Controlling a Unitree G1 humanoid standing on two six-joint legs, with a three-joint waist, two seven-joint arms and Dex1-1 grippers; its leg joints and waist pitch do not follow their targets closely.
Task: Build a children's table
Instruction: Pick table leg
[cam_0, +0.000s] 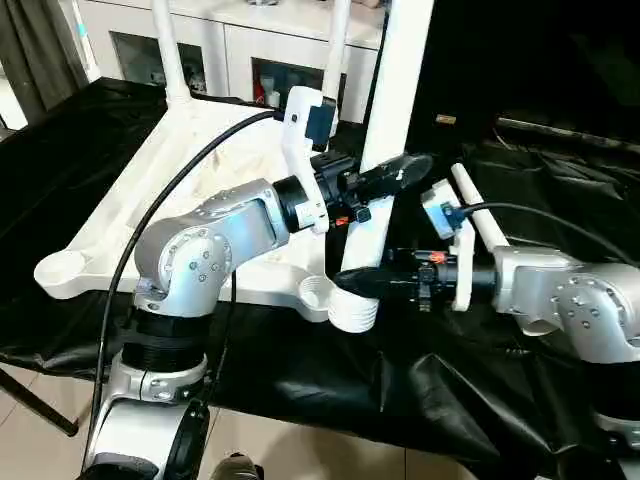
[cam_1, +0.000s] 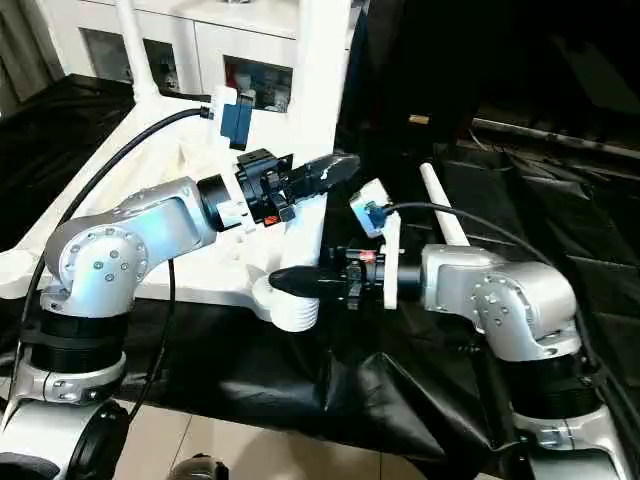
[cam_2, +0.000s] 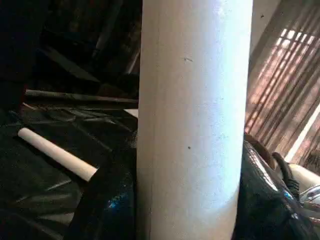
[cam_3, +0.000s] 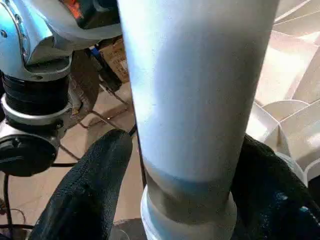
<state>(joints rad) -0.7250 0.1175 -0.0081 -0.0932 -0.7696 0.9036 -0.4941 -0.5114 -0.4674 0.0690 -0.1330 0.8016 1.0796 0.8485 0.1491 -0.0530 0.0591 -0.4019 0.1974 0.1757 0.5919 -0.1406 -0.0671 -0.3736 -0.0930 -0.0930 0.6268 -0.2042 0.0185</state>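
Leg (cam_0: 385, 140) upright beside tabletop (cam_0: 120, 215) socket (cam_0: 352, 308) | left pincer pinching leg, right pincer (cam_0: 352, 283) open around leg

The tabletop (cam_0: 200, 190) lies underside up on the sheet-covered work surface (cam_0: 420, 390), with a cabinet (cam_0: 240, 50) behind it. One leg (cam_0: 385, 150) is held upright beside the near right corner socket (cam_0: 350, 310), the left gripper (cam_0: 385, 180) around it higher up and the right gripper (cam_0: 365, 282) around it near its lower end. Two more legs (cam_0: 165, 50) stand at the far corners, and a loose leg (cam_0: 480, 220) lies on the sheet to the right.
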